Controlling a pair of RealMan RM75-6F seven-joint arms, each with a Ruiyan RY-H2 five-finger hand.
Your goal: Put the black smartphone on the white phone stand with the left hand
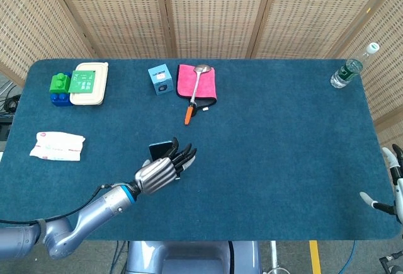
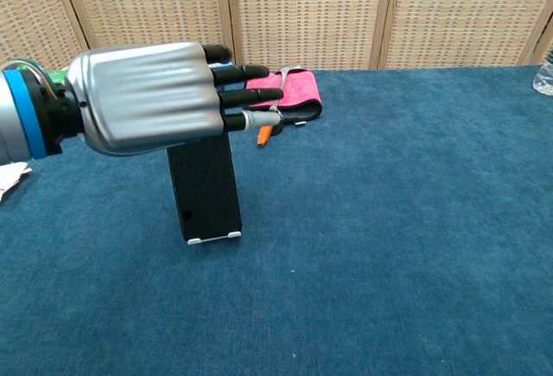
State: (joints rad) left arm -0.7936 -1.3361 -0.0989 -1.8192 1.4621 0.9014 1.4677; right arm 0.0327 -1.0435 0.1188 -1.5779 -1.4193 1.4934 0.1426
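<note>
The black smartphone (image 2: pixel 205 190) stands upright, leaning back on the white phone stand (image 2: pixel 213 238), whose front lip shows under it. In the head view only the phone's top (image 1: pixel 161 148) shows past my left hand (image 1: pixel 158 171). In the chest view my left hand (image 2: pixel 147 97) hovers above the phone's upper end, fingers stretched out and apart, holding nothing. My right hand (image 1: pixel 391 184) shows only in part at the right edge of the head view, away from the table, its fingers spread.
A pink cloth (image 1: pixel 196 82) with a spoon (image 1: pixel 195 85) lies at the back, a small blue box (image 1: pixel 160 79) beside it. A cream lunch box (image 1: pixel 88 82) and green-blue bricks (image 1: pixel 60 88) stand back left, a wipes pack (image 1: pixel 57 146) left, a water bottle (image 1: pixel 347 70) back right.
</note>
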